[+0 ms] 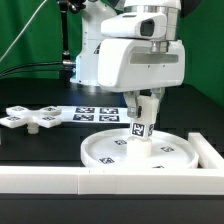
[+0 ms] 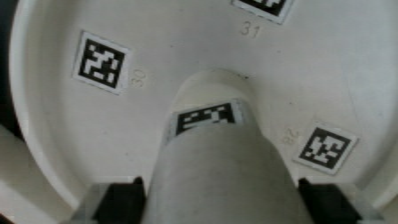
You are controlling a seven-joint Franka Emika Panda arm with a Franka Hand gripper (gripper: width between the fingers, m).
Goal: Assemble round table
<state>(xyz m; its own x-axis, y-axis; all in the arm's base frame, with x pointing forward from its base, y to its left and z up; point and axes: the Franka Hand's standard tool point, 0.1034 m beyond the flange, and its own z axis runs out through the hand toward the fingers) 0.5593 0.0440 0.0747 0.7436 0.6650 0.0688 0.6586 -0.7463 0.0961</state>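
The large rimmed round disc point(image 1: 105, 152) lies flat on the table at the front right of the exterior view. The short thick post point(image 1: 140, 132), with a tag on its side, stands slightly tilted with its lower end on the disc's middle. My gripper point(image 1: 143, 108) is shut on the post's upper part. In the wrist view the post point(image 2: 214, 150) runs between my black fingers point(image 2: 121, 202), with the gripper point(image 2: 221, 202) around it, and its far end meets the disc point(image 2: 160, 50). The flat cross-shaped piece point(image 1: 35, 118) lies on the table at the exterior view's left.
The marker board point(image 1: 92, 112) lies behind the disc. The long white border wall point(image 1: 60, 181) runs along the table's front edge and turns up the exterior view's right side point(image 1: 211, 152), close to the disc's rim.
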